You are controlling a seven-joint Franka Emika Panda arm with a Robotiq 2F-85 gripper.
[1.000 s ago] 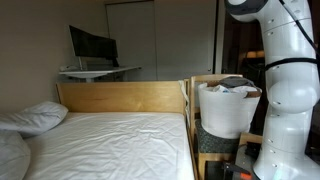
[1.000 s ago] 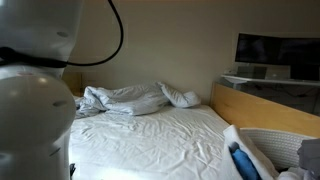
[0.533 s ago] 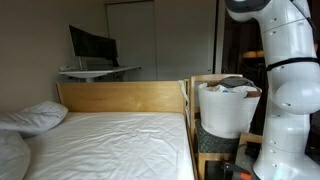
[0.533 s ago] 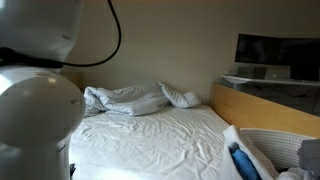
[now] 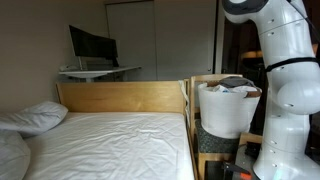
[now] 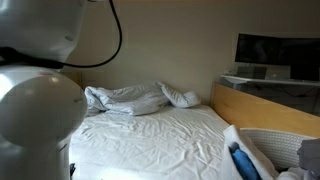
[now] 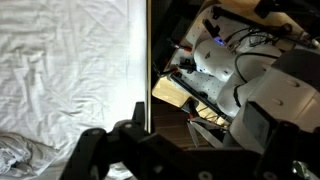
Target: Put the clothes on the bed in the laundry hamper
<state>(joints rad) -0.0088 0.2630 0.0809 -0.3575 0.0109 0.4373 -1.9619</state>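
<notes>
Bed and hamper inspected; end effector open.
In an exterior view, the hamper (image 5: 225, 112) stands just beside the bed (image 5: 110, 145), with clothes (image 5: 235, 87) showing at its rim and the arm (image 5: 285, 90) on its far side from the bed. In an exterior view, a white cloth heap (image 6: 130, 98) lies on the bed's far side. In the wrist view, the end effector (image 7: 125, 150) hangs over the bed's edge, its jaws apart.

No text, label, brand, number or sign can be read in any of the views; all surfaces appear without writing.
</notes>
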